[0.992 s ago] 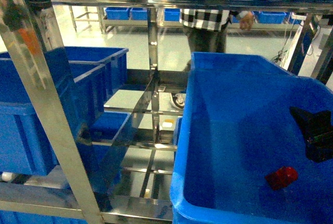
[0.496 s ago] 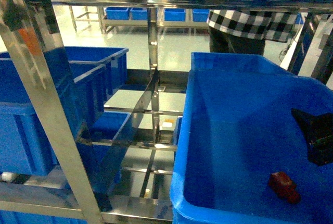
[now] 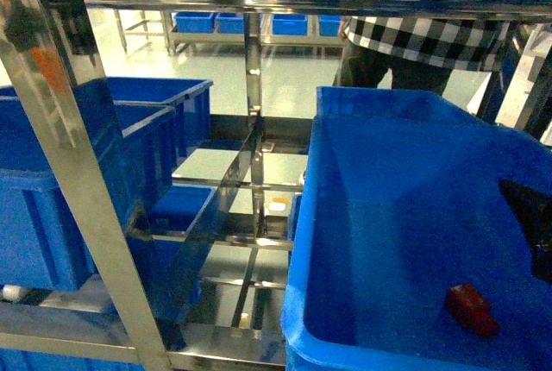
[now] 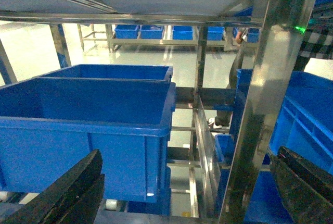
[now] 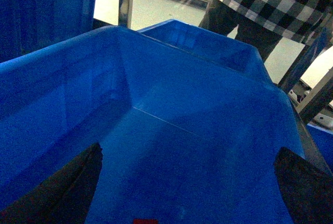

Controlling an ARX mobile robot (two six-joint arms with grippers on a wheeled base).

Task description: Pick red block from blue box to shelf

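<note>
The red block lies loose on the floor of the blue box, close to its near wall and toward the right-hand side, with nothing gripping it. Its long axis runs slantwise, from near-right to far-left. The right gripper hangs just above and to the right of it at the edge of the head view; in its own wrist view both dark fingers stand spread wide, with only bare blue floor and a sliver of the red block at the bottom edge between them. So the block sits below and behind the claw's line of sight, I'd judge, though little of the gripper shows from the head view.

The left gripper is likewise spread and empty, held off on the far side of a shelf upright, facing a dark-blue crate. The right arm is plainly nearer. The box's tall walls hem in the approach, and a person in a checked shirt stands just behind the shelf.
</note>
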